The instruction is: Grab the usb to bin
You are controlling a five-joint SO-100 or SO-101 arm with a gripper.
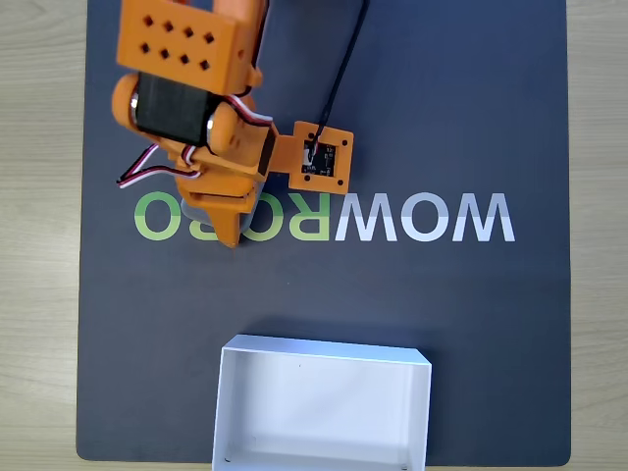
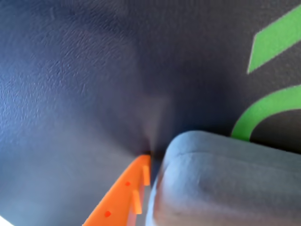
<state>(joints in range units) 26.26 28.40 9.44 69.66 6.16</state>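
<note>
In the wrist view the usb (image 2: pixel 221 183), a matte grey block with rounded edges, lies on the dark mat at the lower right, very close to the camera. One orange finger (image 2: pixel 123 195) stands right against its left side, tip down at the mat. The other finger is hidden, so the jaws' state is unclear. In the fixed view my orange gripper (image 1: pixel 231 234) points down onto the green letters at the left of the mat and covers the usb. The bin (image 1: pixel 324 350), a shallow white box, stands at the mat's front edge, well below the gripper, with nothing in it.
The dark mat (image 1: pixel 471 118) bears the word WOWROBO across its middle. An orange camera mount (image 1: pixel 319 157) with a black cable sticks out to the right of the arm. Pale wooden table (image 1: pixel 39 245) surrounds the mat.
</note>
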